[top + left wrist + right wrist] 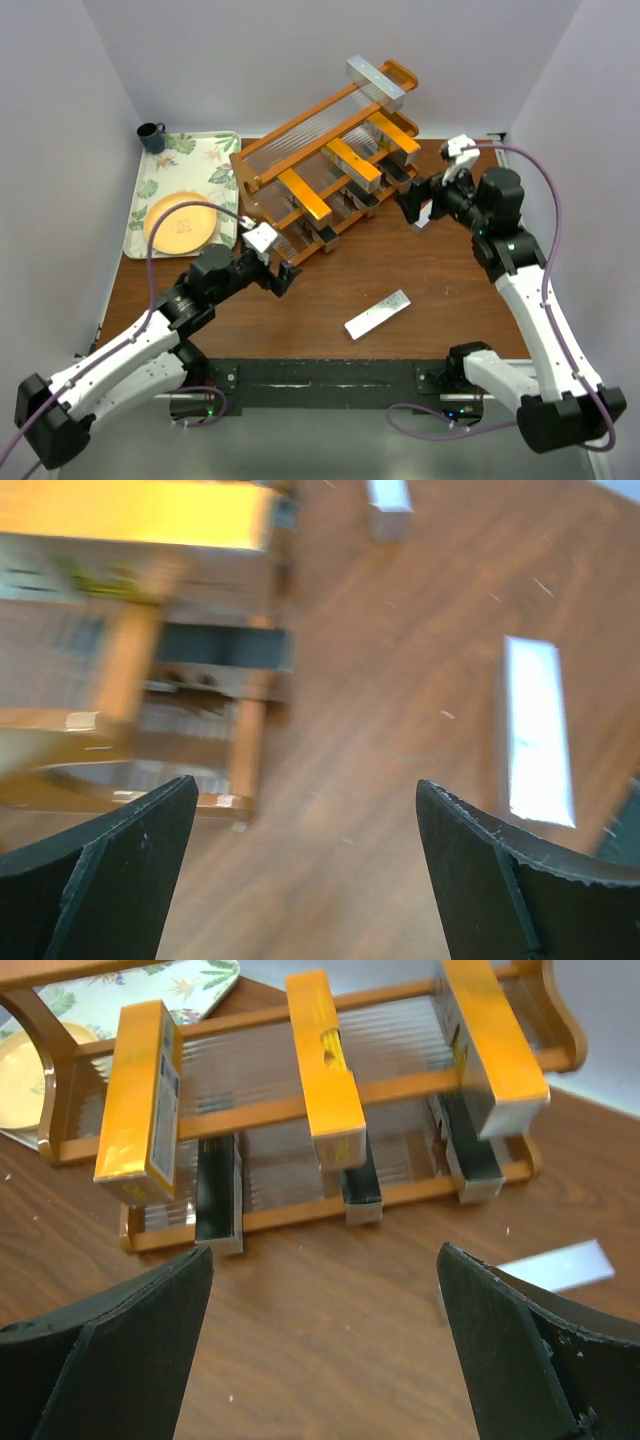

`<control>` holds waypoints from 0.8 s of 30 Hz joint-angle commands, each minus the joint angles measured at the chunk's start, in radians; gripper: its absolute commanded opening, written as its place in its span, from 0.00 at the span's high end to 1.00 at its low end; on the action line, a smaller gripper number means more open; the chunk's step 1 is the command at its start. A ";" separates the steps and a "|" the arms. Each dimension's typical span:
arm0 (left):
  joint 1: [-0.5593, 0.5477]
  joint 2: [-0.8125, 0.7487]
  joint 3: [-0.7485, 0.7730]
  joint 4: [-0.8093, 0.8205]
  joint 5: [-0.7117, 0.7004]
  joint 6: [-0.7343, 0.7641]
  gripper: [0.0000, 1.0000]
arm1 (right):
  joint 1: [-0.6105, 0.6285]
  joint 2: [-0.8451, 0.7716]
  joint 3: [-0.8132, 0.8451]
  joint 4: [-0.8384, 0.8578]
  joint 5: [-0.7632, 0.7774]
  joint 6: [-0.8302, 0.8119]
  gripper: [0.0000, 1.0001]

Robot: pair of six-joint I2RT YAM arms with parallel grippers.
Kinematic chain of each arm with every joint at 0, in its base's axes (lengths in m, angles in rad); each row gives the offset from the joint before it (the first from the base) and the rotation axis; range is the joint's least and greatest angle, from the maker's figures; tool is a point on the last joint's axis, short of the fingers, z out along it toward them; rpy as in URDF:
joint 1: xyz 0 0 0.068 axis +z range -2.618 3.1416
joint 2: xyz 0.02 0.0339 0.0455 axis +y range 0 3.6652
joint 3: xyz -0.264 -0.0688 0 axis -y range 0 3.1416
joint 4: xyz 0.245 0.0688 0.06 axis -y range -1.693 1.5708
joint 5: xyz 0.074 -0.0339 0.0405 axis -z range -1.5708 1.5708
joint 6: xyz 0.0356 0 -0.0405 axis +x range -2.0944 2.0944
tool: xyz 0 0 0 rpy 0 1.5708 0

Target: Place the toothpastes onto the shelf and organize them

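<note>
The left pincer (pixel 305 790) sits at the bottom of its wrist view. Its two black fingers are spread wide with nothing between them. Beyond it is the brown wooden surface (pixel 400 660). Off to its right a loose silver carton (pixel 538 730) lies flat on the wood, apart from both arms. This view is blurred.

The right pincer (pixel 325 1255) is also spread and empty, and it faces the front of the shelf (pixel 60 1140).

Seen from above, the orange-brown shelf stands at an angle across the far half of the surface. The left pincer is near its front left corner and the right pincer is near its right end.

Three orange-gold cartons (pixel 322 1065) lie across the middle tier, spaced apart, with their ends jutting over the front rail. Three dark grey cartons (pixel 218 1190) lie on the lowest tier, roughly one beneath each orange-gold one. A silver top carton (pixel 375 82) lies across the far right end of the highest tier.

At the far left, beside the shelf, a floral tray (pixel 215 145) holds a yellow plate (pixel 180 222). A dark mug (pixel 151 136) stands at the tray's far corner.
</note>
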 commanded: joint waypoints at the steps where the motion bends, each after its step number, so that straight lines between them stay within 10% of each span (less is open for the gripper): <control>1: -0.166 0.044 0.086 -0.015 -0.058 -0.072 0.04 | -0.005 -0.142 -0.108 0.005 0.094 0.069 0.02; 14: -0.616 0.282 -0.078 0.471 -0.466 -0.134 0.00 | -0.005 -0.419 -0.341 -0.014 0.074 0.135 0.01; 24: -0.711 0.599 -0.199 0.925 -0.537 -0.068 0.00 | -0.005 -0.459 -0.358 -0.026 0.076 0.130 0.01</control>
